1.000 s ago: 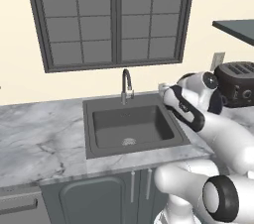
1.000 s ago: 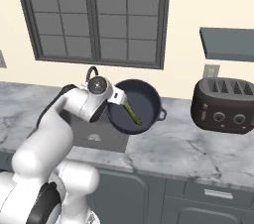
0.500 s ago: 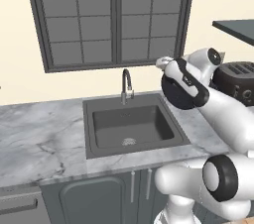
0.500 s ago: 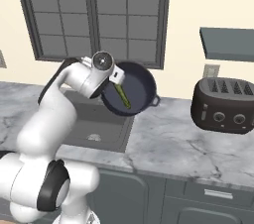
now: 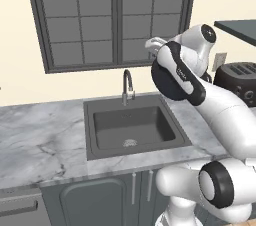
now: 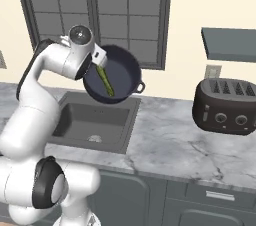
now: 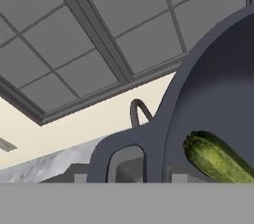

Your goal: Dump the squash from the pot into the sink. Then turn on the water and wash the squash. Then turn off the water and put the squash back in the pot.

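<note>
My claw (image 6: 98,59) is up in the air over the sink (image 6: 95,120), clamped on the pot (image 6: 122,72) at its near handle. From the R base cam the grip sits at about 10 o'clock on the pot rim; I can't see the finger tips themselves, since the pot hides them, but the pot hangs off the claw w/ nothing else under it.

Pot is tipped hard, its mouth facing out toward the R cam, far handle sticking out at about 4 o'clock. Squash (image 6: 105,81) is inside, lying against the pot floor, running from approx 11 to 5 o'clock, touching the wall low down. Not yet out.

In the hand cam the pot wall (image 7: 218,84) curves across the R side, its handle loop (image 7: 124,161) at 6 o'clock, squash end (image 7: 214,157) at approx 4 o'clock just inside the rim. Faucet (image 7: 140,110) shows at centre, past the handle; window (image 7: 99,29) across the top.

L base cam: my arm covers most of the pot, only its dark underside (image 5: 167,77) seen, at 2 o'clock from the sink basin (image 5: 132,127). Faucet (image 5: 128,86) stands at the basin's 12 o'clock edge, drain (image 5: 130,143) near 6 o'clock. Basin holds nothing but the drain.

Toaster (image 6: 226,106) sits on the counter (image 6: 170,145), well apart at 3 o'clock from the sink.
</note>
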Available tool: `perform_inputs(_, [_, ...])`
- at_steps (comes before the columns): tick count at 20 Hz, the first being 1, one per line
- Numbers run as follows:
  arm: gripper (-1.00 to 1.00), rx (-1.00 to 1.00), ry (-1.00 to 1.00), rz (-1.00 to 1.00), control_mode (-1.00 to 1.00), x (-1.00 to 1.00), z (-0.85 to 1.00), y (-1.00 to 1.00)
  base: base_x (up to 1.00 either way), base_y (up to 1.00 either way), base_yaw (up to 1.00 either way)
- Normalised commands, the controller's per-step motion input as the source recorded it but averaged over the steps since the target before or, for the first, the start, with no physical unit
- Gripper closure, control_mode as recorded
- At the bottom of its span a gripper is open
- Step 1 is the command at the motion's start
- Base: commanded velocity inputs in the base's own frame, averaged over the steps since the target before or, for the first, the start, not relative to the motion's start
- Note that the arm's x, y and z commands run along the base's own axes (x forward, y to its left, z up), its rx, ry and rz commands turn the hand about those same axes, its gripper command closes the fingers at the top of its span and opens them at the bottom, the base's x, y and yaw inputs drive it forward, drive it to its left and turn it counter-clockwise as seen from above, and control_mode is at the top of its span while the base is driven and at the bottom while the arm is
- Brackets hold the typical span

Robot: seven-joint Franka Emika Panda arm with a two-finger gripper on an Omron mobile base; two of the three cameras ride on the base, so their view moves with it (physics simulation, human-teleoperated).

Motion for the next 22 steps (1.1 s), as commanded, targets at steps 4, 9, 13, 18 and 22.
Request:
perform_inputs(4, [1.0,0.06,0.0,0.02,-1.0,-0.26,0.37,0.92,0.0,0.0,0.0])
perform_inputs(9, [1.0,0.09,0.0,0.06,-1.0,-0.19,0.23,0.89,0.0,0.0,0.0])
perform_inputs(13, [1.0,0.12,0.0,0.07,-1.0,-0.06,0.06,0.76,0.0,0.0,0.0])
perform_inputs(18, [1.0,0.13,0.0,0.09,-1.0,0.0,0.0,0.66,0.0,0.0,0.0])
perform_inputs(22, [1.0,0.14,0.0,0.1,-1.0,0.0,0.03,0.65,0.0,0.0,0.0])
